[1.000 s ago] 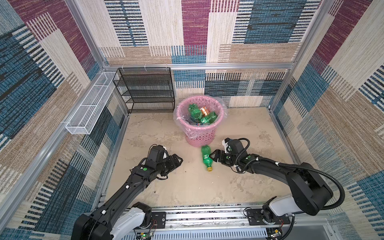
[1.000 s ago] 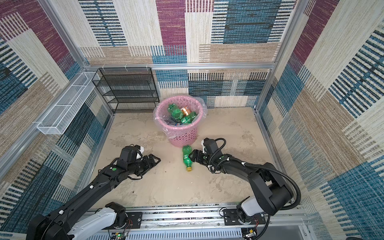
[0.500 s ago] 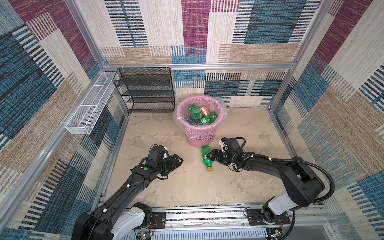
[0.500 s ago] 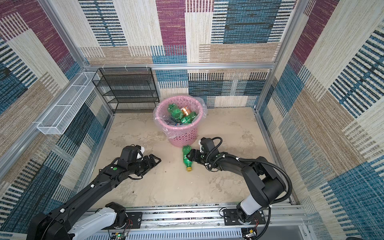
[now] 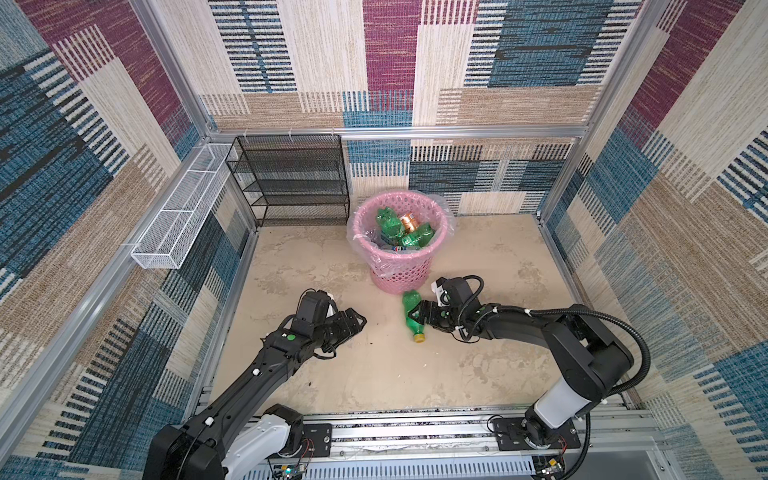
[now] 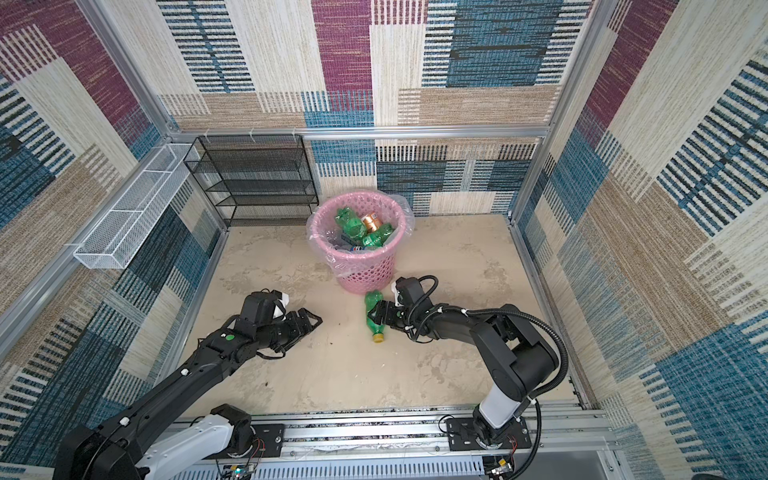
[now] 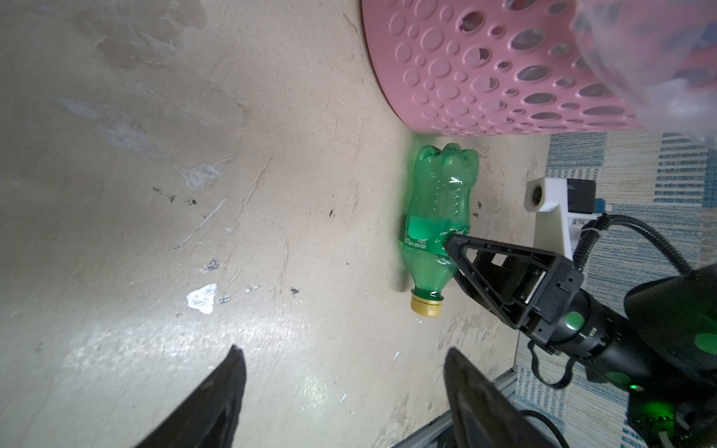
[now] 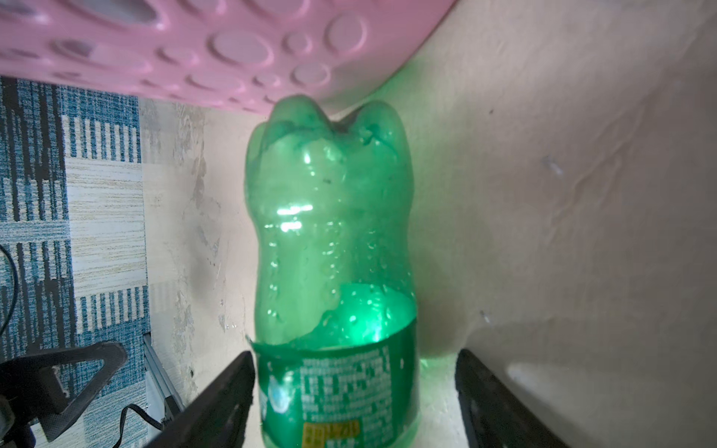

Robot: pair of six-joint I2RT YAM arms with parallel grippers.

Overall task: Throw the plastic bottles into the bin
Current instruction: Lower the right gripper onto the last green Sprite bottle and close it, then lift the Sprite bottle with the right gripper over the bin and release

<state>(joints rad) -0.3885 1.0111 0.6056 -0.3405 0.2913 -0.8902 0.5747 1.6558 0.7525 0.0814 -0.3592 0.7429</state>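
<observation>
Nearest, the left tool (image 5: 358, 319) hovers empty, fingers apart, over the desk (image 5: 374, 365), while the right tool (image 5: 417, 312) straddles, unclamped, the green bottle (image 8: 329, 232) lying just beside the pink bin (image 5: 401, 274), which holds other bottles (image 5: 395, 226).

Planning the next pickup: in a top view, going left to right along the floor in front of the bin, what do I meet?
In order: left gripper → green bottle → right arm. The right gripper straddles the bottle, so its place is unclear.

The stained floor (image 5: 374, 374) bears the pink bin (image 5: 401, 274), with a green bottle (image 5: 410, 301) lying beside it.
</observation>
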